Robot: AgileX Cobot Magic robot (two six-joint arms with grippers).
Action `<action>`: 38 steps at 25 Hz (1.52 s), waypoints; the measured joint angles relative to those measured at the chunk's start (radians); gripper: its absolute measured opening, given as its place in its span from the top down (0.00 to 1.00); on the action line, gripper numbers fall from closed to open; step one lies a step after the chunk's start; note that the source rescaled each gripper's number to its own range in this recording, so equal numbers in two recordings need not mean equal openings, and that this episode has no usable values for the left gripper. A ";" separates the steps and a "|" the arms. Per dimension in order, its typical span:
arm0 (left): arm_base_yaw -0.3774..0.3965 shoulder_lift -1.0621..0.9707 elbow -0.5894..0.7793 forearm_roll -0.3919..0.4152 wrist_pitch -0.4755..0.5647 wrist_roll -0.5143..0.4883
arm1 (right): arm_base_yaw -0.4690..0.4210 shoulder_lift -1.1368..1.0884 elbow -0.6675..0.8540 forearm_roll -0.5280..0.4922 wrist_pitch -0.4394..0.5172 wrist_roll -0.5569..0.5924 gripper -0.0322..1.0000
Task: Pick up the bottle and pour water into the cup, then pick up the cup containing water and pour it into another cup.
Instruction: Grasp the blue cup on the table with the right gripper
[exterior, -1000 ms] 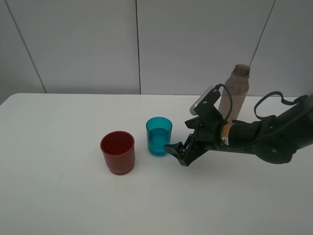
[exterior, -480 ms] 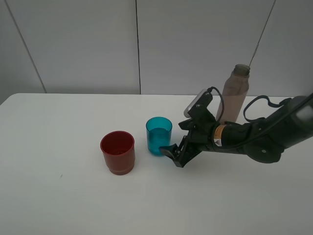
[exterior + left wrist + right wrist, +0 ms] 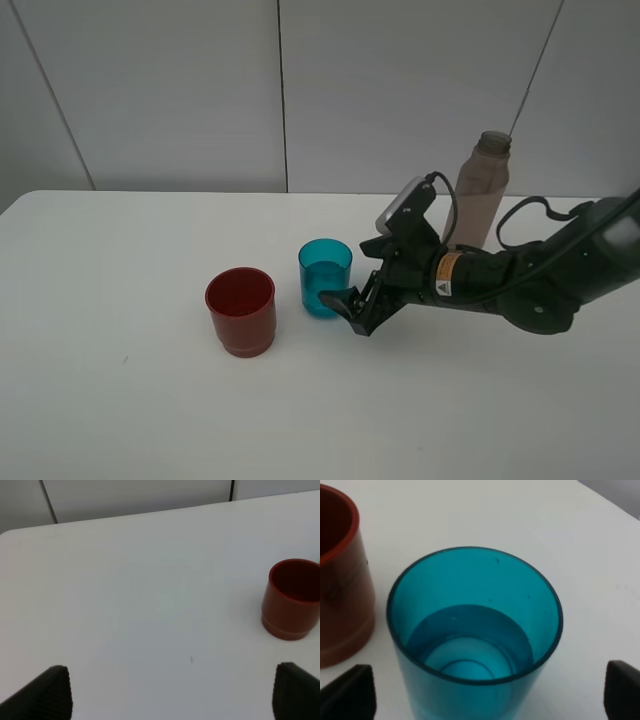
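Note:
The teal cup point(image 3: 325, 278) stands upright mid-table with water in it. It fills the right wrist view point(image 3: 475, 635). My right gripper point(image 3: 343, 300) is open, low at the cup's right side, with a fingertip point(image 3: 350, 695) on each side of the cup and not closed on it. The red cup point(image 3: 241, 310) stands upright just left of the teal one and looks empty. It also shows in the left wrist view point(image 3: 292, 600) and the right wrist view point(image 3: 340, 580). The grey-brown bottle point(image 3: 482, 190) stands uncapped at the back right. My left gripper point(image 3: 172, 695) is open and empty.
The white table point(image 3: 150, 400) carries only these three things. The right arm point(image 3: 520, 275) lies low across the table in front of the bottle. A grey panelled wall point(image 3: 200, 90) stands behind the table's back edge.
My right gripper has moved left toward the teal cup, and its open fingers now reach around the cup's base. The cups and the bottle have not moved.

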 joint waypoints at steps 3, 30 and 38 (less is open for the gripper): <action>0.000 0.000 0.000 0.000 0.000 0.000 | 0.000 0.000 -0.018 0.000 -0.001 0.029 0.09; 0.000 0.000 0.000 0.000 0.000 0.000 | 0.021 0.106 -0.096 -0.004 -0.007 0.084 0.09; 0.000 0.000 0.000 0.000 0.000 0.000 | 0.041 0.128 -0.112 -0.003 -0.009 0.085 0.09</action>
